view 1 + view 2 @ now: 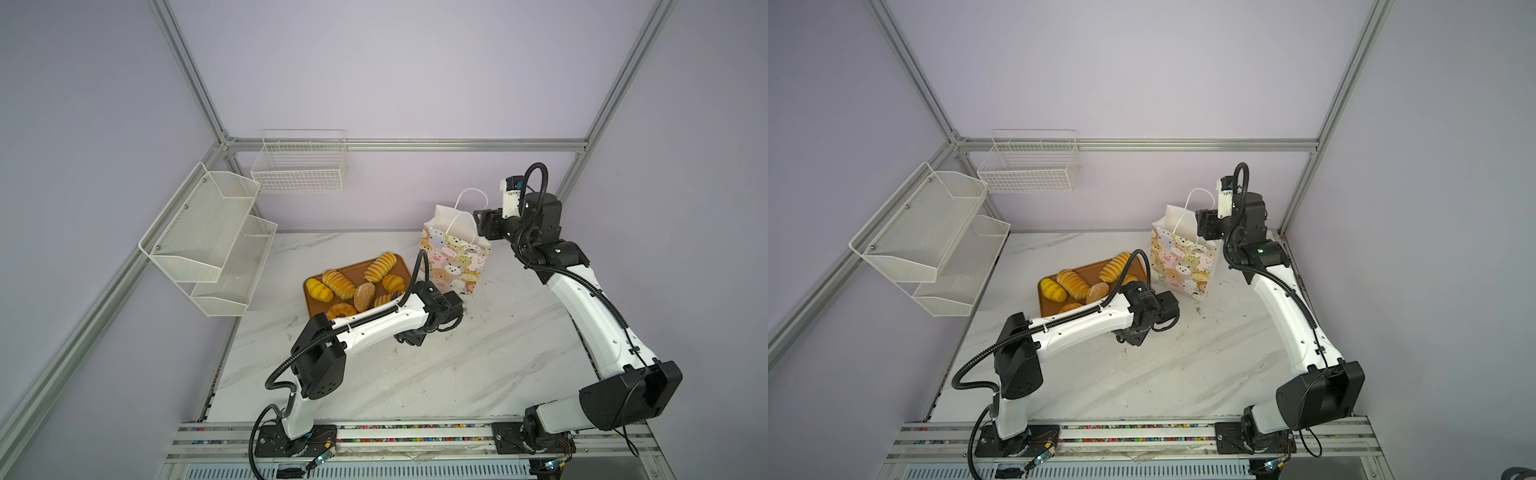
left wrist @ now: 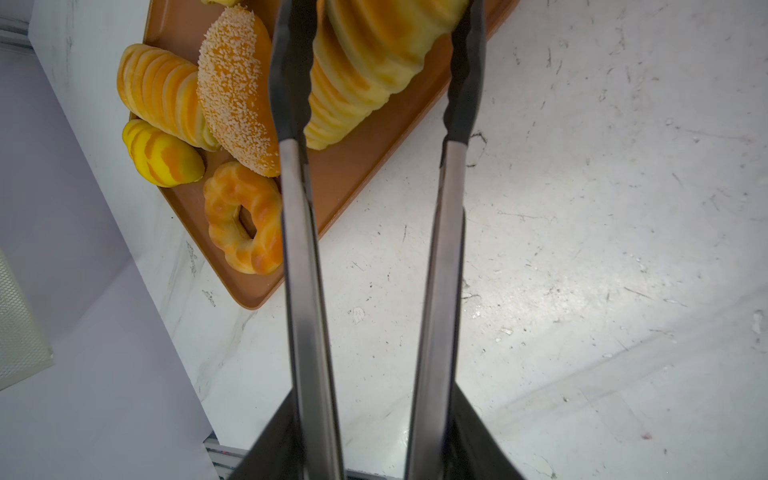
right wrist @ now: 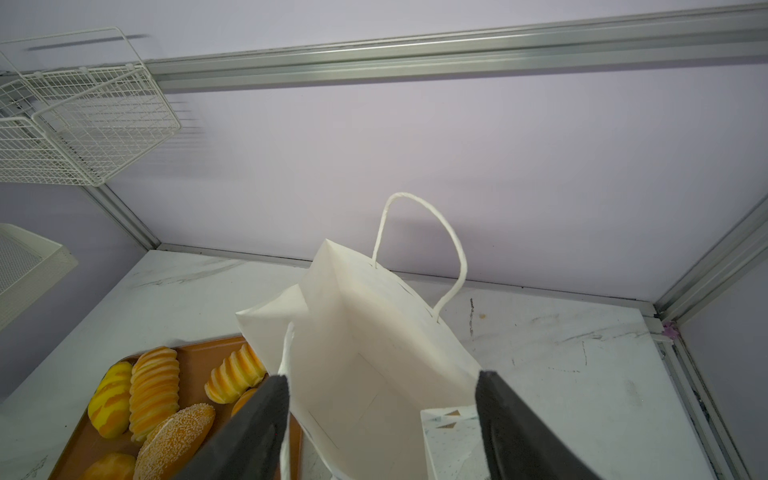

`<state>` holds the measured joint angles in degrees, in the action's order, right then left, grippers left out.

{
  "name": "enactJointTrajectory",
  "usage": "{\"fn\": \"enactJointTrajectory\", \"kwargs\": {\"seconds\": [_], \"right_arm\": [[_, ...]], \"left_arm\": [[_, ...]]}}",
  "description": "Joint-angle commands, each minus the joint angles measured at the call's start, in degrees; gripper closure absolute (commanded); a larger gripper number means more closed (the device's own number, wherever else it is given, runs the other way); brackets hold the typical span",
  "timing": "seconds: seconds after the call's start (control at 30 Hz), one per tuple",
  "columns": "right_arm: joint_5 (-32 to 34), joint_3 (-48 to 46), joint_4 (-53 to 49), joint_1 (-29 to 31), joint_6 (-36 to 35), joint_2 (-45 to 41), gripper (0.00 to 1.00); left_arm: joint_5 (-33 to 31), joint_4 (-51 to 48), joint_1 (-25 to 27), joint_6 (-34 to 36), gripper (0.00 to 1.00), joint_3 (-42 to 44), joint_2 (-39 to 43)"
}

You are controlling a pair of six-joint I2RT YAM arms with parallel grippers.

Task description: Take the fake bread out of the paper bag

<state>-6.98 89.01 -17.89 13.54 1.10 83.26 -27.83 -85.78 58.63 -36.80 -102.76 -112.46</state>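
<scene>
Left gripper (image 2: 376,415) clamps tongs (image 2: 299,249), tips parted around ridged fake-bread loaf (image 2: 365,66) on brown tray (image 2: 340,174), 8 o'clock of paper bag (image 1: 455,262). Right gripper (image 3: 380,378) spread wide across bag's rim; grip uncertain. Bag looks empty. Best to lift tongs straight up, not dragging loaf off tray.

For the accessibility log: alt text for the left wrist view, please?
Black-tipped metal tongs, held in the left claw, straddle a ridged fake bread loaf over a brown tray. A speckled oval, a ring doughnut, a long sliced loaf and a yellow striped bun lie beside it on the tray.
</scene>
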Motion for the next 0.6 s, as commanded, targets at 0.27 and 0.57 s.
{"fn": "enactJointTrajectory", "kwargs": {"seconds": [0.27, 0.57], "right_arm": [[-2.7, 2.2, -2.4, -0.1, 0.9, 2.3, 0.27], [-0.6, 0.7, -1.8, 0.0, 0.0, 0.0, 0.27]], "left_arm": [[3.6, 2.4, -0.4, 2.4, 0.51, -0.7, 6.1], [5.9, 5.9, -0.1, 3.1, 0.56, 0.6, 11.0]]}}
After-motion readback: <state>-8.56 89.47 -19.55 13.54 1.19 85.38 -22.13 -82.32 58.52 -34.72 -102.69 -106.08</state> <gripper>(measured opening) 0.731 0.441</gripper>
